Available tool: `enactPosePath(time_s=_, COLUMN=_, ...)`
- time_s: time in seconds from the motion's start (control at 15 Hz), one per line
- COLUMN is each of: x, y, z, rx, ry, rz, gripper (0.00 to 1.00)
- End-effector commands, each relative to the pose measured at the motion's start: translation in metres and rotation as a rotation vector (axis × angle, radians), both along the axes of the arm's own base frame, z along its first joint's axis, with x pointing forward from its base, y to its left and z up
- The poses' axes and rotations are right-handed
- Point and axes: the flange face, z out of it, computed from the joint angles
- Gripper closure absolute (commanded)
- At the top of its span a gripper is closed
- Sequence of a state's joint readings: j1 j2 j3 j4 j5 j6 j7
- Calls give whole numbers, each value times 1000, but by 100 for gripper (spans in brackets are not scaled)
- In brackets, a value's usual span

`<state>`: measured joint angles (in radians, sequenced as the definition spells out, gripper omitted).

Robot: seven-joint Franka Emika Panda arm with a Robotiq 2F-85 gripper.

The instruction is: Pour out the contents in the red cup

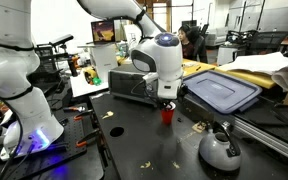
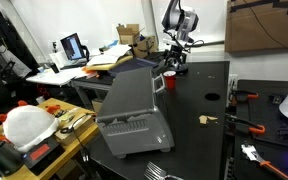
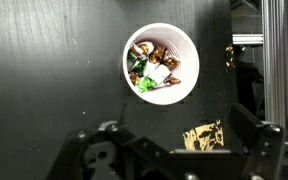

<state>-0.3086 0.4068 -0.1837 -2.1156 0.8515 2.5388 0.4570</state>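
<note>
Got a small red plastic cup point(image 1: 167, 114) upright on the black table point(image 1: 149, 155), mid-table, just in front of the boxy grey toaster oven point(image 1: 132, 84) and well back from the near edge. Seeing the black two-finger gripper point(image 1: 167, 102) just to the near side of it on the white arm point(image 1: 156, 55), a little higher than the cup but not round it. From the opp. side, in an exterior view: same cup point(image 2: 168, 79) toward the far edge of the table, beyond the oven. Down the wrist cam: looking right into the cup, white rim in full view, contents point(image 3: 152, 68) inside, small pale, brown and green bits piled at the bottom. Fingers point(image 3: 96, 148) spread wide, one at each lower corner of the view, nothing betw. them, cup clear of both. Spotting a yellowish crumb point(image 3: 203, 135) on the tabletop near the cup. Also a few pale crumbs point(image 1: 114, 130) scattered toward the near edge, a round grey kettle point(image 1: 220, 150) by a near corner, and a flat blue-grey tray point(image 1: 222, 92) at the side edge beyond it.
</note>
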Motion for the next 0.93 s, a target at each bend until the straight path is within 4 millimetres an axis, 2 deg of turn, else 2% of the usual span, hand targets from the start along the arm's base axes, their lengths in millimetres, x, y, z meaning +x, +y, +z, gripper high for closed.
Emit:
enactPosePath(time_s=0.0, x=-1, y=-9, z=-6, rx=68, ry=-69, rz=-27, gripper=0)
enactPosePath(time_s=0.47, x=-16, y=-10, z=-27, rx=135, ry=-140, rz=-93, gripper=0)
enactPosePath(time_s=0.87, x=-40, y=-10, z=-44, rx=165, ry=-129, rz=-128, gripper=0)
